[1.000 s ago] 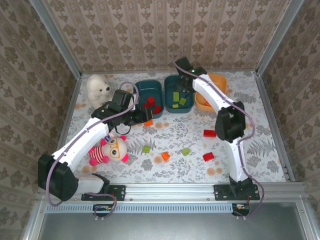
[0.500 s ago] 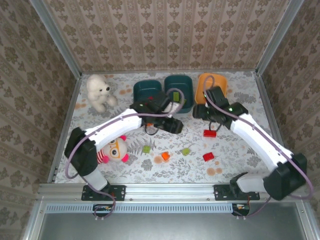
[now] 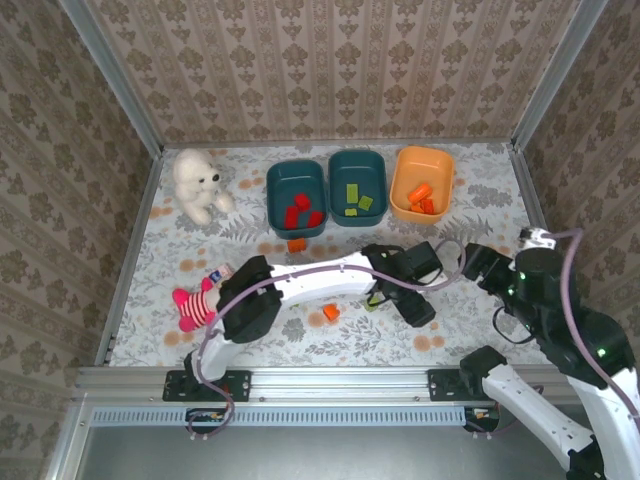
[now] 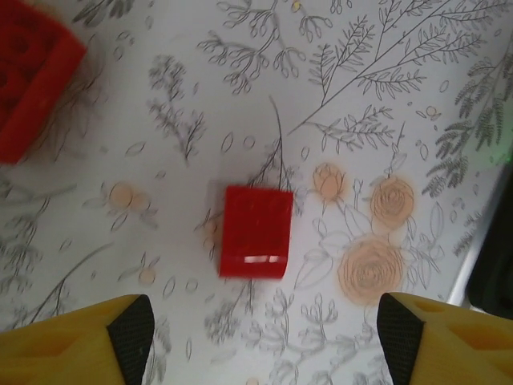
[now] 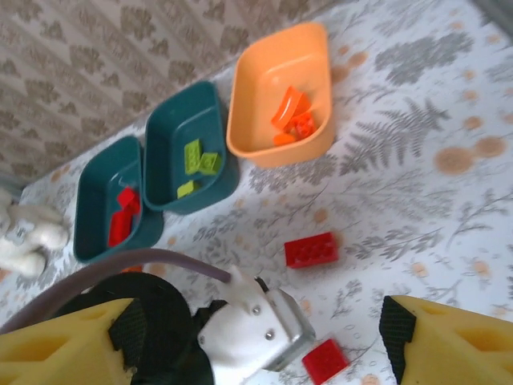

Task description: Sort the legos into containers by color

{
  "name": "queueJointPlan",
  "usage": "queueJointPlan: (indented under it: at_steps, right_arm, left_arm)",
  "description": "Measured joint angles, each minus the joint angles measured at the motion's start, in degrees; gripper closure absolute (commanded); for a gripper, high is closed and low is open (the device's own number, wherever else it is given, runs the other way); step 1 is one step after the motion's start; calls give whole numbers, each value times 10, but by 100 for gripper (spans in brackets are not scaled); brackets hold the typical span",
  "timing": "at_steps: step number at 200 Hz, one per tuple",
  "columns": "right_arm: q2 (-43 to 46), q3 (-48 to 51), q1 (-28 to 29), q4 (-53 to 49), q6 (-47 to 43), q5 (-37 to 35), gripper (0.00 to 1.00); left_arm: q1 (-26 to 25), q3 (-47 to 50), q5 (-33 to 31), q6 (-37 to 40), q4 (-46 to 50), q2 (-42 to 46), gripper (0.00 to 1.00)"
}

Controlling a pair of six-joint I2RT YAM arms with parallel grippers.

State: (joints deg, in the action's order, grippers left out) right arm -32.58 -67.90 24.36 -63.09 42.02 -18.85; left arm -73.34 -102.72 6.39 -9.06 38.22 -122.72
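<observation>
My left fingers (image 4: 72,345) are hanging spread wide and empty above a red brick (image 4: 256,233) lying flat on the tabletop (image 4: 385,96), roughly centred between them; how high, I cannot quite tell. My right fingers (image 5: 449,337) are spread too, holding nothing. I am judging this as lining up a pick: next comes lowering, closing on the brick, then carrying it to the teal tub (image 3: 283,180) holding reds.

The left hand (image 3: 419,310) hovers right of an orange lego (image 3: 330,312).
</observation>
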Motion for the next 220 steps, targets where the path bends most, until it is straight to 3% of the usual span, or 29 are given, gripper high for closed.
queueJointPlan:
  at_steps: [49, 125, 170, 220]
  right_arm:
    - [-22, -57, -1, -42, -7, -38, 17]
    - [-33, -57, -1, -44, -13, -27, 16]
    - [-38, -50, -1, -34, -13, -14, 17]
    - [-42, -50, -1, -28, -15, -6, 19]
  left_arm:
    - [-24, -107, -78, 12, 29, -101, 20]
    - [-26, -148, -96, 18, 87, -158, 33]
    - [-37, -160, -99, 23, 98, -163, 71]
    - [-38, -166, -122, 18, 105, -163, 78]
